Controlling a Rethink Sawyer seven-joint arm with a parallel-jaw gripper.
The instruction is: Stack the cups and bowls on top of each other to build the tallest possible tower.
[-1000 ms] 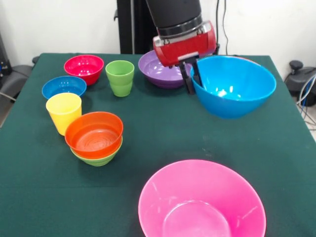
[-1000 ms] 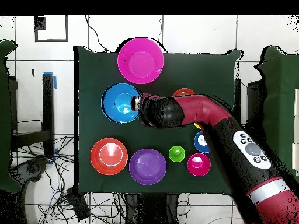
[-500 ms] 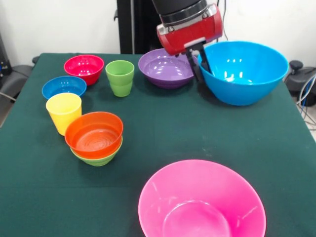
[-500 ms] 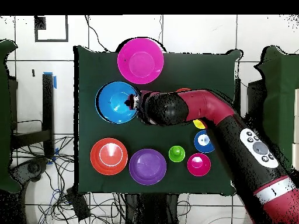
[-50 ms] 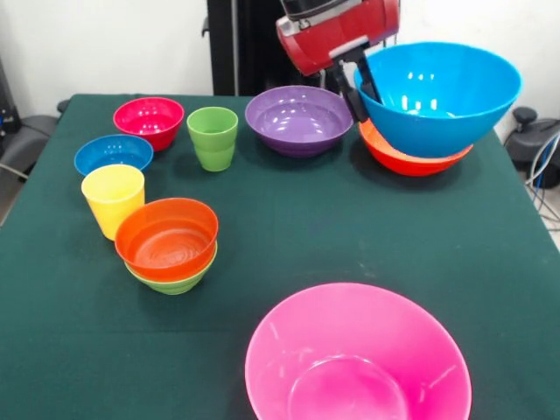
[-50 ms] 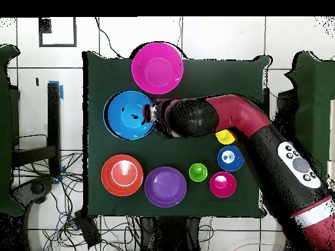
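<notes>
My gripper [image 5: 359, 84] is shut on the near-left rim of the large light blue bowl [image 5: 439, 96], one finger inside and one outside, and holds it in the air. From overhead the gripper [image 6: 153, 115] sits at the right rim of that bowl [image 6: 129, 116]. Behind the lifted bowl the large orange bowl [image 5: 409, 158] rests on the table. At the left a small orange-red bowl [image 5: 166, 234] is nested in a small light-green bowl [image 5: 175, 282]. The yellow cup [image 5: 113, 199] and the green cup [image 5: 213, 137] stand upright.
The large purple bowl [image 5: 297, 119] stands just left of the gripper. The small magenta-red bowl [image 5: 149, 117] and the small dark blue bowl [image 5: 113, 153] sit at the far left. The large pink bowl [image 5: 357, 360] fills the front edge of the green table [image 5: 297, 219].
The gripper has risen with the light blue bowl and carried it slightly right in the front view. The large orange bowl now shows behind it.
</notes>
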